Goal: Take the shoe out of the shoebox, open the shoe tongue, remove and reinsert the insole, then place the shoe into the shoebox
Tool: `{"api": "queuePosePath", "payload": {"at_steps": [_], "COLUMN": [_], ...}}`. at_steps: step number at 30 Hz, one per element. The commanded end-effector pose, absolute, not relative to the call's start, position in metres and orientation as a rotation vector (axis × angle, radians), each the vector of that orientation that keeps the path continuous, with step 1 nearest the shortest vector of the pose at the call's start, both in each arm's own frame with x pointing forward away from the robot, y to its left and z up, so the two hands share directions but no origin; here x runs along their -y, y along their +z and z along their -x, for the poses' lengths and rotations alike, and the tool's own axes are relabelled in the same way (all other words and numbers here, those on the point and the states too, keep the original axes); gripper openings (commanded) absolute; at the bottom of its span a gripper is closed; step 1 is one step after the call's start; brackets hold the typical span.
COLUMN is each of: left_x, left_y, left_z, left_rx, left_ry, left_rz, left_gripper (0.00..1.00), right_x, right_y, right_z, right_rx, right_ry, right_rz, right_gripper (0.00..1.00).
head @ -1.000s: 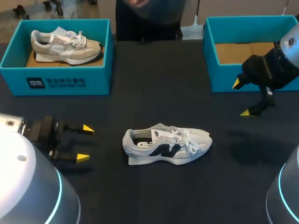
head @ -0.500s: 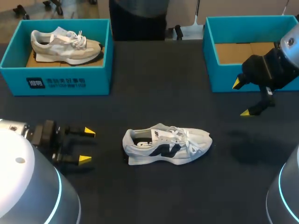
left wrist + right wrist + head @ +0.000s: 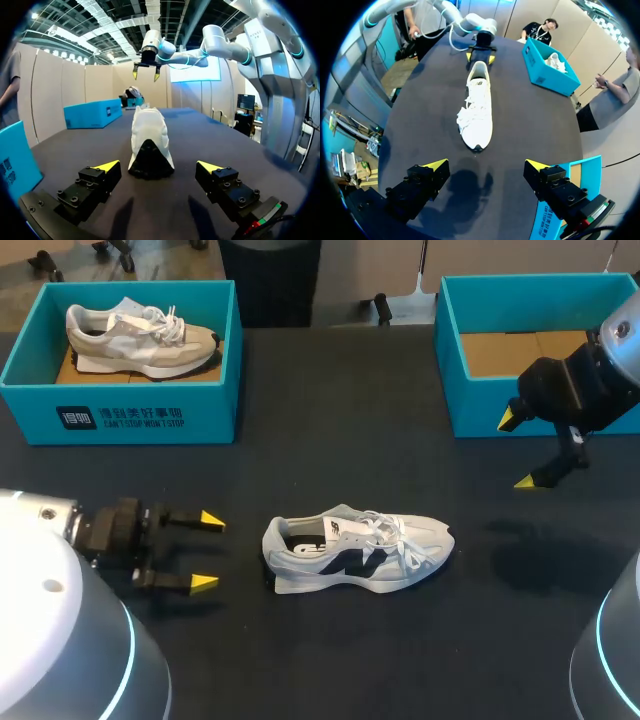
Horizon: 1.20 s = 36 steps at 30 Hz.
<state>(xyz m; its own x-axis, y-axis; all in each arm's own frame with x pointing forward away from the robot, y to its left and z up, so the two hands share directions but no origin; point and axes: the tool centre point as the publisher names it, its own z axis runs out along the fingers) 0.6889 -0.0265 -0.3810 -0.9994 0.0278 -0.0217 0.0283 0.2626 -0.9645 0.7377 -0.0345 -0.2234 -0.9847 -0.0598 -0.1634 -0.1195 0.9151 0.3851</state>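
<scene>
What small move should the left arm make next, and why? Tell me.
Probably ease the open left gripper forward until its fingers straddle the heel of the white-and-black sneaker: it lies just ahead, untouched, heel toward it.

The shoe [image 3: 355, 552] is white and light grey with a black side mark. The table [image 3: 330, 440] is black. The left shoebox [image 3: 120, 418] is teal with black print. The right shoebox [image 3: 500, 405] is teal with a brown floor. The second shoe [image 3: 140, 338] is beige and white. The left gripper [image 3: 208, 552] and right gripper [image 3: 516, 450] are black with yellow tips.
</scene>
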Motion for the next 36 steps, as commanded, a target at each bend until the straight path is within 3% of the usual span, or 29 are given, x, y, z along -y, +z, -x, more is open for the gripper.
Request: {"api": "queuePosePath", "payload": {"at_steps": [1, 36], "left_x": [0.041, 0.108], "left_y": [-0.379, -0.416], "left_z": [-0.686, -0.702], "left_rx": [-2.508, -2.618], "left_ry": [-1.869, -1.818], "left_rz": [-0.025, 0.066], "left_gripper": [1.0, 1.0], "right_x": [0.034, 0.034], "right_y": [-0.224, -0.224], "right_z": [-0.738, -0.738], "right_rx": [-2.929, -2.929], "right_ry": [0.597, 0.597], "right_rz": [0.136, 0.136], "right_gripper": [1.0, 1.0]}}
